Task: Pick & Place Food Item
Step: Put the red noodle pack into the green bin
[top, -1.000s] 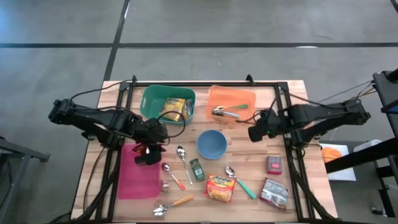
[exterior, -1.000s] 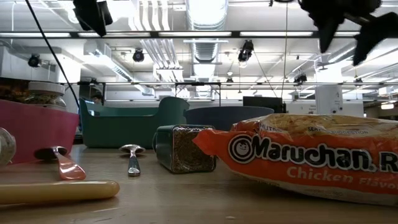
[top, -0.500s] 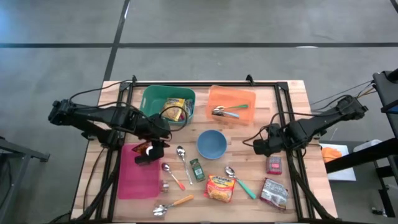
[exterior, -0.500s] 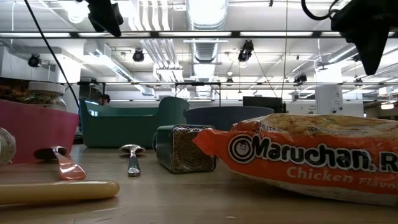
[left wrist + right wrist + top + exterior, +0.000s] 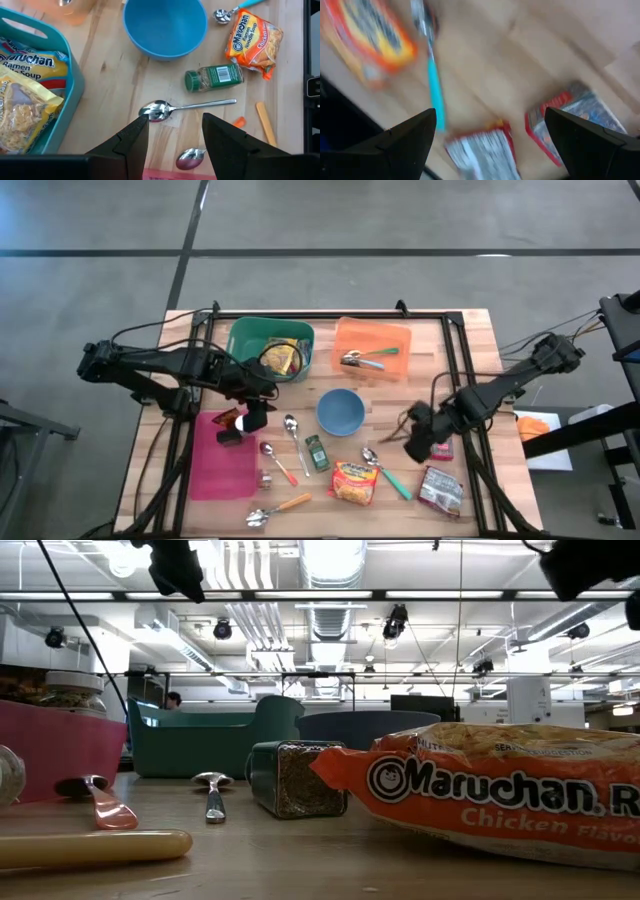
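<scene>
My right gripper (image 5: 418, 448) (image 5: 490, 114) hangs open above the table's near right part. It is beside a small red packet (image 5: 443, 445) (image 5: 572, 122) and above a silver and red packet (image 5: 440, 490) (image 5: 482, 150); both lie flat on the wood. An orange ramen pack (image 5: 355, 482) (image 5: 252, 32) lies flat near the front edge. A yellow ramen pack (image 5: 282, 358) lies in the green bin (image 5: 240, 340). My left gripper (image 5: 256, 418) (image 5: 175, 119) hangs open over a steel spoon (image 5: 160, 109), holding nothing.
An orange bin (image 5: 372, 338) holds utensils at the back. A blue bowl (image 5: 340, 412) stands mid-table, with a green spice jar (image 5: 317, 452) lying in front of it. A pink bin (image 5: 223, 465) is at the near left. Several spoons, one teal-handled (image 5: 395, 480), lie along the front.
My right gripper has swung from beside the orange bin toward the table's near edge and sunk, rolling as it went, and now hangs by the red packets, still open. My left gripper has drifted slightly toward the table's right, still open. Nothing on the table has moved.
</scene>
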`<state>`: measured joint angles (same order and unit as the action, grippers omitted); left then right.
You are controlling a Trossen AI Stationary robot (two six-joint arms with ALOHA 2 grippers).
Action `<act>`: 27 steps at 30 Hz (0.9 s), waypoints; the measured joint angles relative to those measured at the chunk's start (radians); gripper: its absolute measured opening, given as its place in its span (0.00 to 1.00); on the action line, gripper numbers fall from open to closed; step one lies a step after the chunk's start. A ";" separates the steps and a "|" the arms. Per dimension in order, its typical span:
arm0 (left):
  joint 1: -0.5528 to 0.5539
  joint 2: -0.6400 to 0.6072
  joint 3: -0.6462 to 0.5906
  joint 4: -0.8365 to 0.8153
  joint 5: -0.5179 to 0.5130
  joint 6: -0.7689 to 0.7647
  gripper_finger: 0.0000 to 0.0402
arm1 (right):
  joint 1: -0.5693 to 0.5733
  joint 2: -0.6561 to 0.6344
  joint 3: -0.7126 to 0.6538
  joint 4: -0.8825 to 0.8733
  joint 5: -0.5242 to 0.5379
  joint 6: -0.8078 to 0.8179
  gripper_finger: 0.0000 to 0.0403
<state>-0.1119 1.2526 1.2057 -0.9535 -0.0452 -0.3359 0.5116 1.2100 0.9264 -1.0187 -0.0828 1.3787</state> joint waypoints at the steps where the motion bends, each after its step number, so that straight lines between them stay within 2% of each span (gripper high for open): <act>1: 0.001 0.000 0.000 0.000 0.000 0.000 0.47 | 0.012 0.019 0.000 0.002 -0.037 -0.052 0.91; 5: 0.001 0.000 0.000 0.007 0.000 0.039 0.47 | 0.056 0.111 0.000 0.007 -0.176 -0.343 0.91; 10: 0.009 0.000 0.000 0.037 0.000 0.052 0.47 | 0.074 0.236 0.000 0.030 -0.276 -0.689 0.91; 14: 0.010 0.000 0.000 0.040 0.000 0.051 0.47 | 0.073 0.335 0.000 0.044 -0.336 -0.887 0.91; 22: 0.010 0.000 0.000 0.036 0.014 0.018 0.47 | 0.073 0.437 0.001 0.052 -0.347 -1.093 0.91; 27: 0.010 0.000 0.000 0.036 0.015 0.018 0.47 | 0.068 0.446 0.001 0.106 -0.436 -1.164 0.91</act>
<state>-0.1020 1.2530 1.2057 -0.9173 -0.0299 -0.3183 0.5797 1.6557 0.9272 -0.9128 -0.5187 0.2151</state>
